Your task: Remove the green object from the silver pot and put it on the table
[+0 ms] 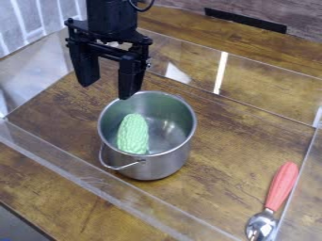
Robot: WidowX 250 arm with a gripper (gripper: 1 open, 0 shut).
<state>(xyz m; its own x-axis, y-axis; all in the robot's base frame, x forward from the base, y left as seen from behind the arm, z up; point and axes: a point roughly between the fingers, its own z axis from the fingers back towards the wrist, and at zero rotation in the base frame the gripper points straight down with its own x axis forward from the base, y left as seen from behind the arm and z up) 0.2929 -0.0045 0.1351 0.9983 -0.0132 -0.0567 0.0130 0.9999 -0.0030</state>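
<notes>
The silver pot (149, 138) stands on the dark wood table (239, 160) near the middle. Inside it, the light green bumpy object (132, 134) leans against the left wall, one tapered end pointing up. My black gripper (105, 83) hangs above and just behind the pot's left rim, pointing down. Its two long fingers (127, 77) are spread wide apart with nothing between them. It touches neither the pot nor the green object.
A spoon with a red handle (280, 193) and a metal bowl lies at the front right. Clear acrylic walls (227, 71) run along the table's edges at the back, left and front.
</notes>
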